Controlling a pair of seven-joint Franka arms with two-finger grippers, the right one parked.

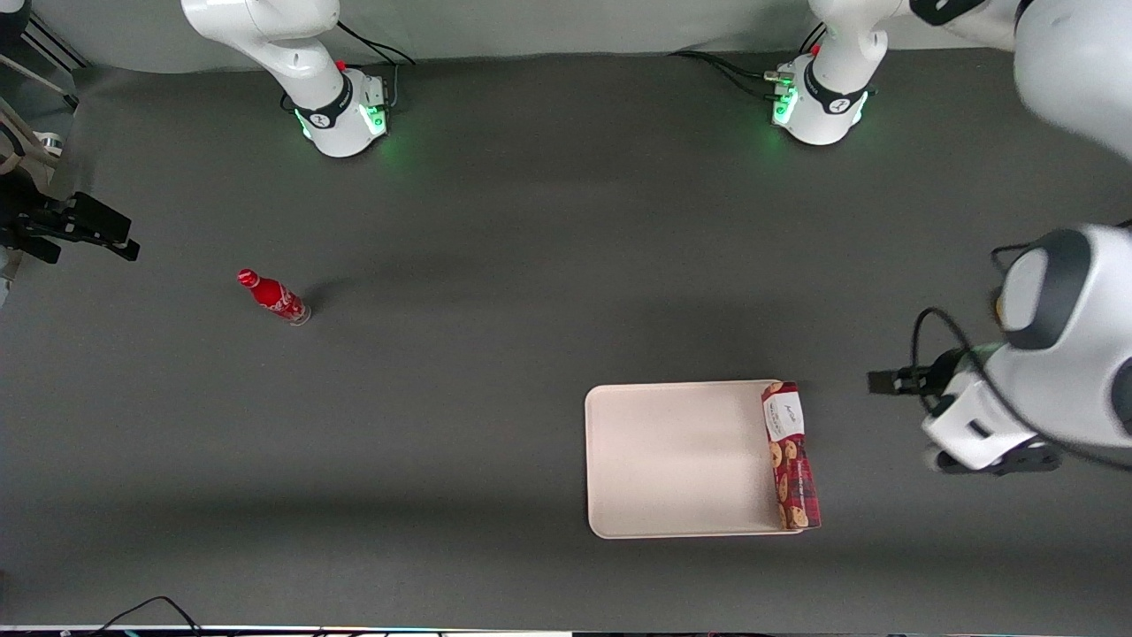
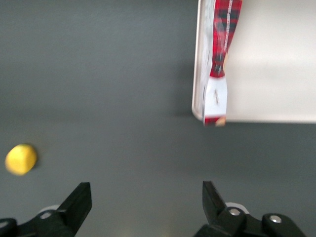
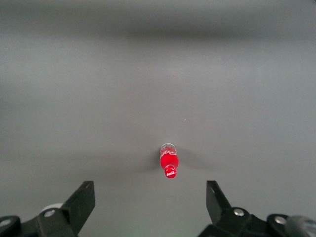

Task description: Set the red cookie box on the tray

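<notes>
Long dark-red plaid cookie box lies on large flat cream-pink tray's edge nearest the working arm; end effector empty, spread wide, nearby above grey counter.

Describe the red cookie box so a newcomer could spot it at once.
Find the tray, the big pale cream-pink rectangle on the dark table. The red cookie box lies along the tray's edge nearest the working arm, whose open gripper hovers apart from it. It is a long, narrow red plaid carton printed with cookies, white-labelled at one end, unlike the small red bottle standing toward the parked arm's end.
</notes>
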